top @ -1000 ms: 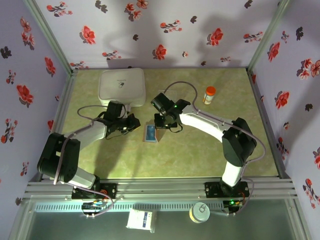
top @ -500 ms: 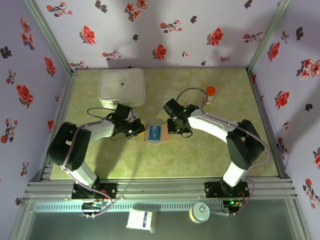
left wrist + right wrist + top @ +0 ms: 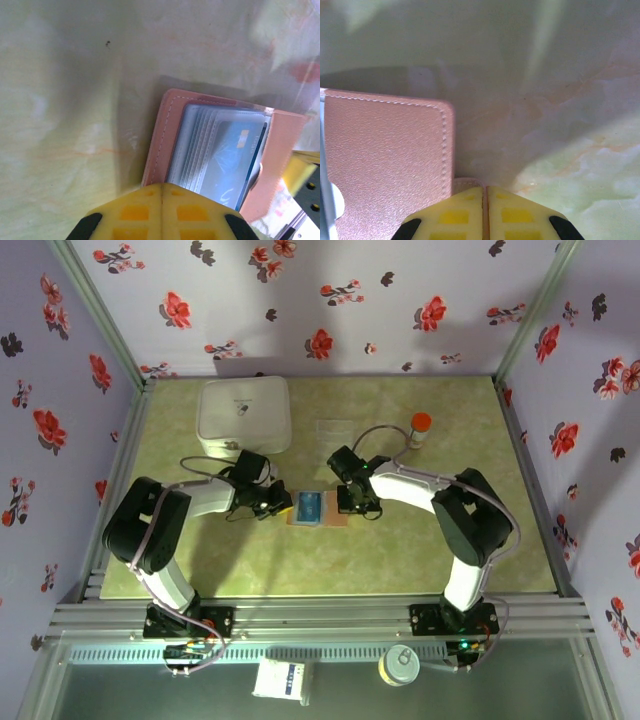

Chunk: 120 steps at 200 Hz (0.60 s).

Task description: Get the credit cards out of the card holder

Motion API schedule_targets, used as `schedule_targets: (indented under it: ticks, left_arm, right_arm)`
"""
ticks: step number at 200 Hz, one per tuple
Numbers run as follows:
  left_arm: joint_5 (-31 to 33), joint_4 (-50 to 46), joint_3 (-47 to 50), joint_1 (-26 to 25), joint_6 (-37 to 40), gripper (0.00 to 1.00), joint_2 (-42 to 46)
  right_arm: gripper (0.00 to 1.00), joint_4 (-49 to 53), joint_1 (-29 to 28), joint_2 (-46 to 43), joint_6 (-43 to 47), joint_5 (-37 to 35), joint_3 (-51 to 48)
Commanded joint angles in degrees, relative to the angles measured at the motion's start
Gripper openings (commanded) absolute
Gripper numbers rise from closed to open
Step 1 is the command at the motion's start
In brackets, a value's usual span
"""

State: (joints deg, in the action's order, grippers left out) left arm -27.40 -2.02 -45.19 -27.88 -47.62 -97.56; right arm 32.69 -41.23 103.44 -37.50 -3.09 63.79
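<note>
Both of my claws are clenched, the left with nothing between the fingers, the right on the card holder's thin leather tab; my left claw (image 3: 161, 186) has its tips down on the near edge of the open card holder (image 3: 315, 508), which spreads out flat on the tabletop (image 3: 400, 550) just ahead of it; my right claw (image 3: 485, 189) rests at the corner of the opposite leather flap, which lies ahead and to its left; the holder thus lies pinned between the two, as I judge it. The credit cards are not out yet; a blue credit card (image 3: 235, 155) sits tucked in the clear sleeves (image 3: 192, 150) ahead and right of my left claw, and I cannot tell how many others lie beneath it. I take this to be the bracing step, holding the holder open and steady; next, one claw should keep pressing while the other releases, opens narrowly, catches the card's exposed edge and slides it out along the sleeve, gently, lest the holder drag or fold shut.
</note>
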Motion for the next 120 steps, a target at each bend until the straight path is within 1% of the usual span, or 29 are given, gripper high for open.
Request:
schedule_targets:
  ticks: [1,36,79,120]
  left_arm:
    - [1.21,-2.22,0.02,-0.34,1.12,0.0,-0.87]
    - [1.35,-1.45,1.59,-0.42,0.21,0.0,-1.04]
    - [1.73,-2.24,1.9,-0.52,-0.6,0.0,-1.27]
    - [3.75,-4.34,2.62,-0.6,-0.76,0.0,-1.14]
  right_arm:
    - [0.09,-1.93,0.19,1.66,1.37,-2.04,-0.76]
    - [0.09,-0.45,0.43,2.31,2.84,-4.98,-0.62]
    - [0.09,0.01,0.81,2.35,3.93,-6.04,-0.36]
    - [0.16,1.61,0.89,0.94,3.86,-6.59,-0.66]
